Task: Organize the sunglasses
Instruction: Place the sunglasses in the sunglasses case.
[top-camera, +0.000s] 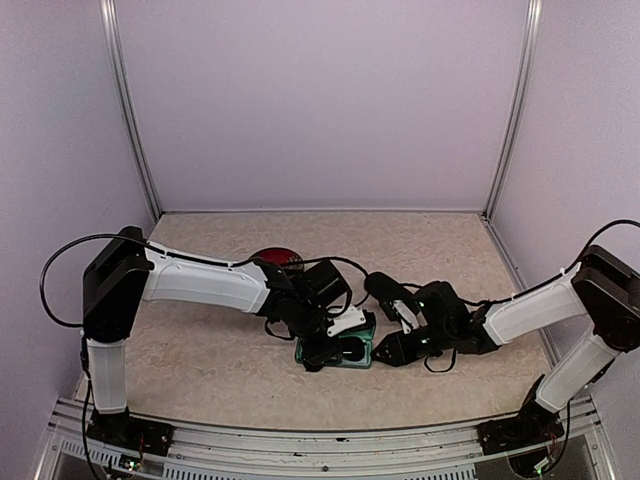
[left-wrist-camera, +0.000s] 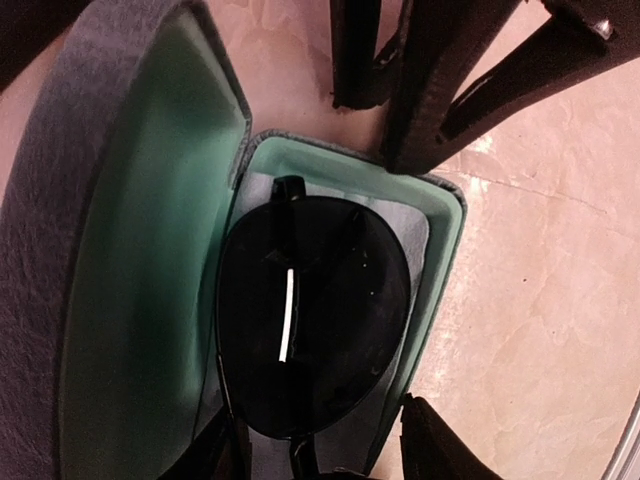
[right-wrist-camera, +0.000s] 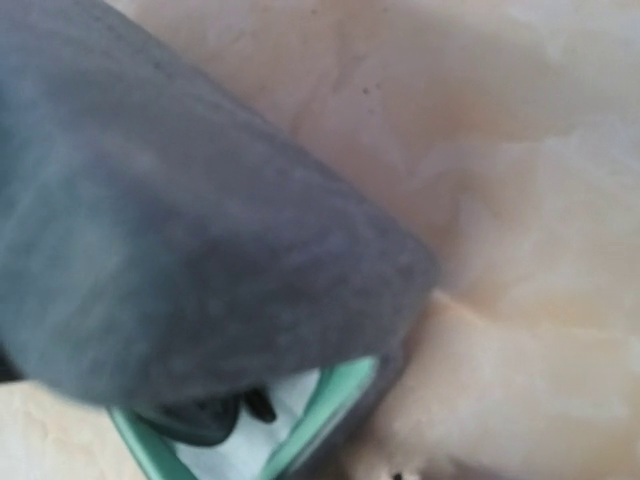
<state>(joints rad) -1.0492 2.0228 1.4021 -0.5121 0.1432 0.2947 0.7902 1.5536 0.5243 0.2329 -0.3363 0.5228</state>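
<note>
While the black-framed sunglasses (left-wrist-camera: 310, 320) lie inside the open blue-grey case (left-wrist-camera: 447, 250), left hand (left-wrist-camera: 325, 455) stands spread astride one lens, gripping nothing. Right hand (top-camera: 392, 347) sits at case's end; cannot tell its grip. Step: stowing. Next, likely: lift left clear, fold lid (left-wrist-camera: 130, 260) down.

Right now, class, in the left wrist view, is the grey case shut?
No: its lid stands open, with the sunglasses lying in the green-lined base.
</note>
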